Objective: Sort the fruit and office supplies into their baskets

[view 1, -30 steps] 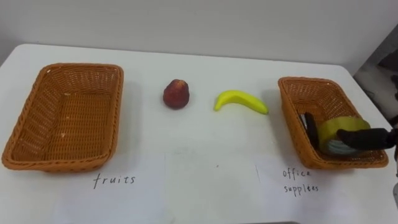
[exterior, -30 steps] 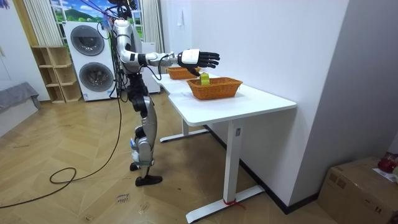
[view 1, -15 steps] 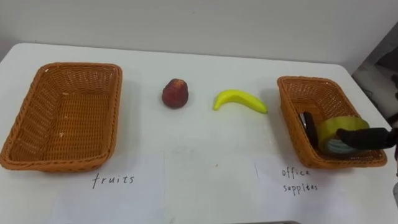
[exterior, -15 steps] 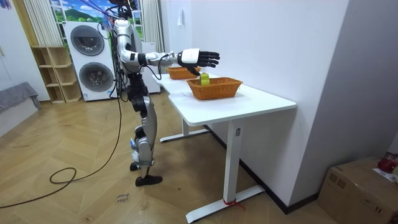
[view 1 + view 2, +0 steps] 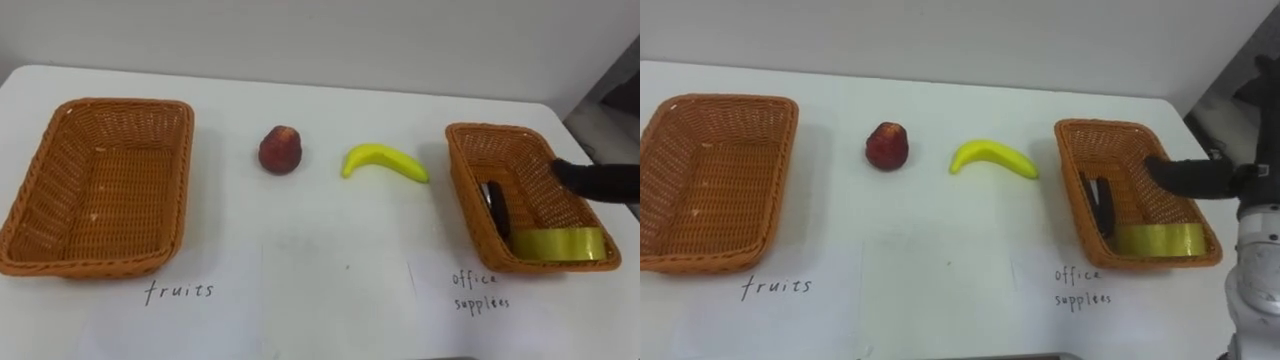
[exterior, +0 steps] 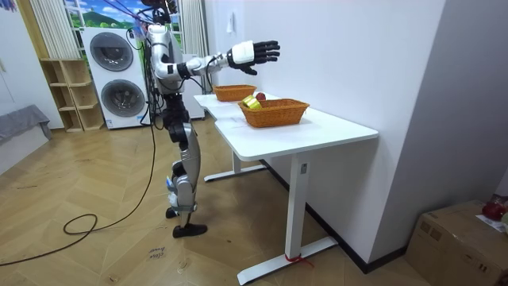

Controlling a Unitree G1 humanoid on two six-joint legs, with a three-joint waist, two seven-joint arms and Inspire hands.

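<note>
The yellow-green roll of tape (image 5: 560, 243) lies at the near end of the right wicker basket (image 5: 463, 190), hand-labelled for office supplies, beside a slim black object (image 5: 497, 205). The right hand (image 5: 600, 182) hovers above that basket, fingers straight, holding nothing. A red apple (image 5: 280, 150) and a yellow banana (image 5: 385, 162) lie between it and the left wicker basket (image 5: 60, 150), labelled for fruits.

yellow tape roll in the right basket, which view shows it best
The right eye view: the tape roll lies whole against the basket's near wall. The left eye view shows it closer to the edge; in the room view it shows above the basket's rim.
</note>
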